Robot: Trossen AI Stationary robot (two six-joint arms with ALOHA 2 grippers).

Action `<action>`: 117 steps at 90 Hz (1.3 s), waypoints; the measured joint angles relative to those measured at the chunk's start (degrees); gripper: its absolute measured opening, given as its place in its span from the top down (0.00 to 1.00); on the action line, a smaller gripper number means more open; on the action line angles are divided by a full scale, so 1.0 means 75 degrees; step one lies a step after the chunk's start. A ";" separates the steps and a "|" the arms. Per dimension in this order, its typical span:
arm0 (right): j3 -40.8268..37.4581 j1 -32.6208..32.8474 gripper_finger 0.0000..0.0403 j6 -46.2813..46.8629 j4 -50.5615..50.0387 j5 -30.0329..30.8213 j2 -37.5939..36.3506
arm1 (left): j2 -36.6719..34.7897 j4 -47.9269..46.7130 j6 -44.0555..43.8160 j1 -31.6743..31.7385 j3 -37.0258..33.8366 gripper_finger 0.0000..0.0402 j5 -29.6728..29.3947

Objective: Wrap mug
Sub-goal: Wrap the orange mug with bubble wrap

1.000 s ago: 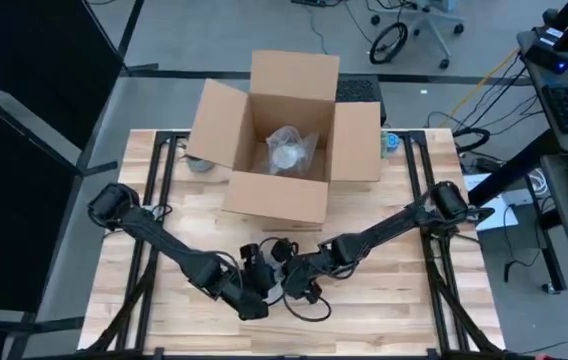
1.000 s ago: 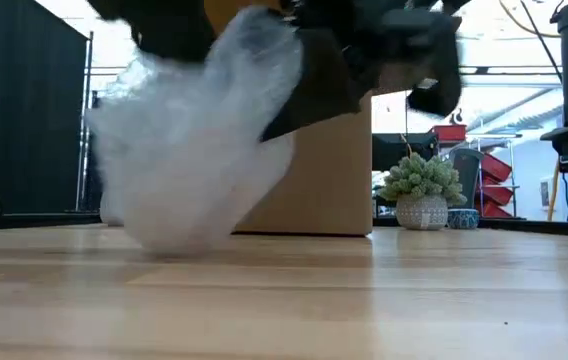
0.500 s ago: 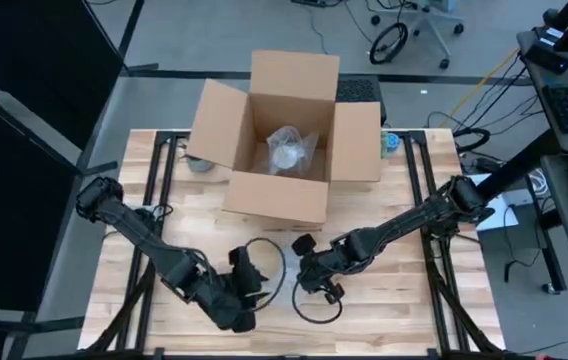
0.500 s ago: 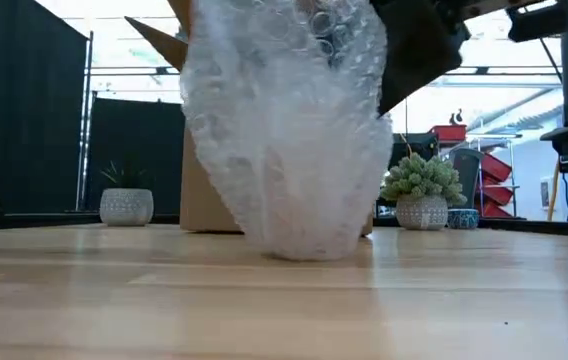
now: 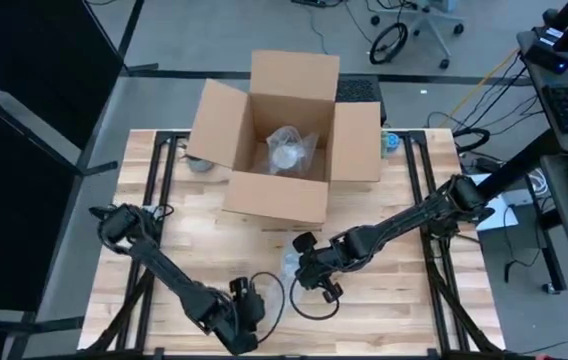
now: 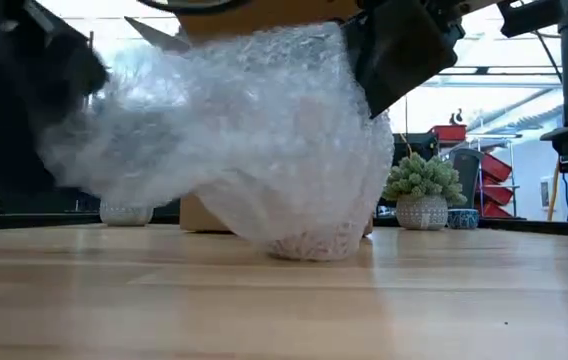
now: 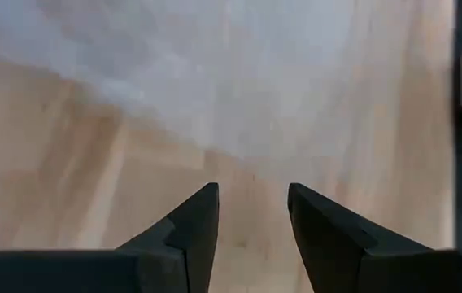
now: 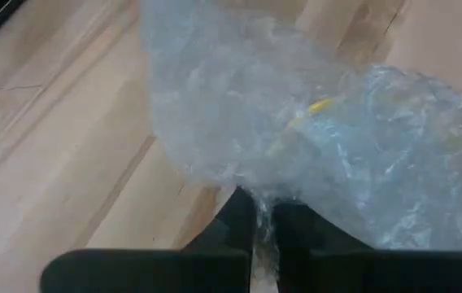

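The right hand [image 8: 263, 220] is pinching the bubble wrap [image 6: 264, 150], whose bundle is resting on the desk [image 5: 404, 320]; the mug inside is not discernible. The left hand [image 7: 251, 213] is hovering spread and empty. Risk: the wrap is slipping free, letting the bundle unroll

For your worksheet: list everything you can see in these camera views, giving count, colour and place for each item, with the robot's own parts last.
Table: one, light wood, under everything.
Cardboard box: one, brown, open, far middle of table.
Wrapped bundle: one, clear, inside box.
Bubble wrap: one sheet, clear, near middle of table; contents cannot tell.
Potted plants: two, green in pale pots, behind table.
Left gripper: dark, open, near edge of table.
Right gripper: dark, shut on bubble wrap.
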 joint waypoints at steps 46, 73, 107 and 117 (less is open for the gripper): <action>0.0003 0.0013 1.00 0.0083 0.0029 0.0031 0.0000 | 0.0287 0.1771 0.1257 0.0410 0.0006 0.66 -0.2735; 0.0003 0.0049 1.00 0.0317 -0.0090 0.0107 -0.0015 | -0.0199 0.2147 0.3396 0.1261 0.0090 0.66 -0.2674; 0.0003 0.0041 1.00 0.0219 -0.0093 0.0071 -0.0006 | -0.0962 0.1996 0.4570 0.1512 0.0122 0.66 -0.3065; 0.0003 -0.0005 1.00 0.0161 -0.0042 -0.0027 0.0000 | -0.0998 0.1895 0.4641 0.1622 0.0143 0.66 -0.2904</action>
